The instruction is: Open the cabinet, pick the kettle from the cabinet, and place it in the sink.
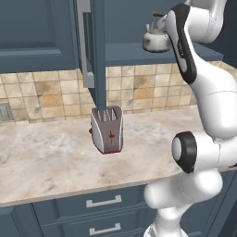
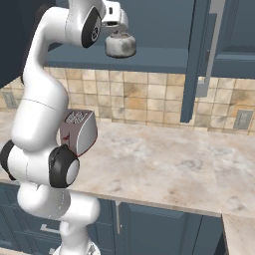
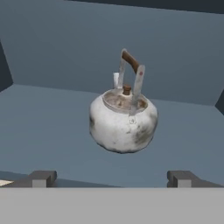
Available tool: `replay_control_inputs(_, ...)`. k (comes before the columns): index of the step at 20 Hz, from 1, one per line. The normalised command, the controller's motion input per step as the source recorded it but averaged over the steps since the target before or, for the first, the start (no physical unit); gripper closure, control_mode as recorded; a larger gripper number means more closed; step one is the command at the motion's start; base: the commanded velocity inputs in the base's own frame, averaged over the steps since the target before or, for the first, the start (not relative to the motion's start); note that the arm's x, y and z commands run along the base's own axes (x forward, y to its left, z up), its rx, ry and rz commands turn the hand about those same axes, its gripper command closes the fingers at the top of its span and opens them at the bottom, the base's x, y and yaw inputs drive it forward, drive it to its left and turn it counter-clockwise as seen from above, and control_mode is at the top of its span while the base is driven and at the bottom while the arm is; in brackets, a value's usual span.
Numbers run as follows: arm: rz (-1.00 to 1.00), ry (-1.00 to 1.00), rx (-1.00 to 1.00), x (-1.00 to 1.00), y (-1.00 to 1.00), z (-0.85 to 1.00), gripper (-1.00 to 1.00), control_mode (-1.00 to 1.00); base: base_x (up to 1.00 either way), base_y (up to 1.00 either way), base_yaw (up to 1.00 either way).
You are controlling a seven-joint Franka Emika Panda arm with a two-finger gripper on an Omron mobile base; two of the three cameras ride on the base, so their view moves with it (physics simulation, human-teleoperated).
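Up on the cabinet (image 1: 41, 32) shelf sits the kettle (image 3: 124, 120), upright, dead ahead of the tool (image 3: 111, 177) and centred between its fingertips, not touching. Tool spread wide, holding nothing. Door swung open; below, the toaster (image 1: 107, 128) stands on the worktop (image 1: 51, 159).

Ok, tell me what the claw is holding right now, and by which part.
Nothing. The claw is open, its fingertips apart and short of the kettle, which sits untouched on the cabinet shelf.
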Motion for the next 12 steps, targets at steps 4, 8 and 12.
replay_control_inputs(4,0.0,-0.03,0.0,0.17,0.0,0.0,-1.0,-1.0,0.0,0.0,0.0)
replay_control_inputs(8,0.0,-0.01,0.01,0.23,0.0,0.0,-1.0,-1.0,0.0,0.0,0.0)
replay_control_inputs(12,0.0,-0.01,0.01,0.26,0.0,-0.05,-1.0,-1.0,0.0,0.0,0.0)
